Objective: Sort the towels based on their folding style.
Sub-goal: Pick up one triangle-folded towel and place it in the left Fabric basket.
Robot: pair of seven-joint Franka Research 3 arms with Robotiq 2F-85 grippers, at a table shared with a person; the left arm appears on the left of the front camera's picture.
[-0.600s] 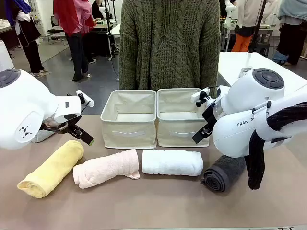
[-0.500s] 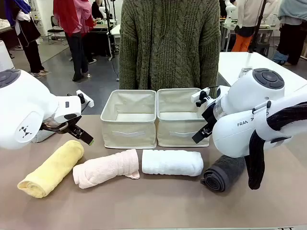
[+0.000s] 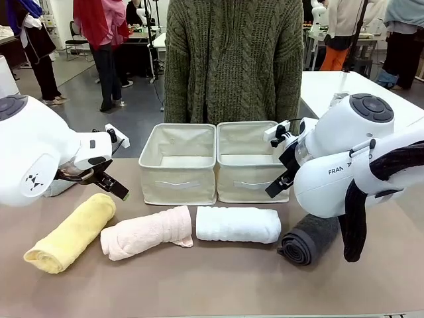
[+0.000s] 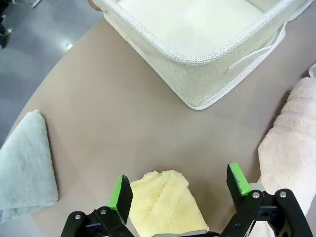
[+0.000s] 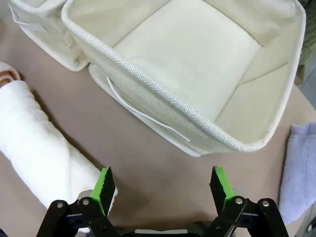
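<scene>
- Under the left gripper (image 4: 180, 183), wide and empty, sits the yellow roll (image 4: 160, 200)
- Right gripper (image 5: 163, 183) wide too, white roll (image 5: 42, 140) beside it, bin (image 5: 148, 94) ahead
- No pick yet; next, drop and close on a roll

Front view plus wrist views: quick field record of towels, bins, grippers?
rolls: yellow towel, pink towel, white towel, dark grey towel, in a row on the table
other towels: pale teal towel, periwinkle towel, flat on the table
bins: left bin, right bin, side by side behind the row
sorted: none yet
left gripper: open, over the yellow towel's end
right gripper: open, by the white towel's end
person: standing behind the bins
</scene>
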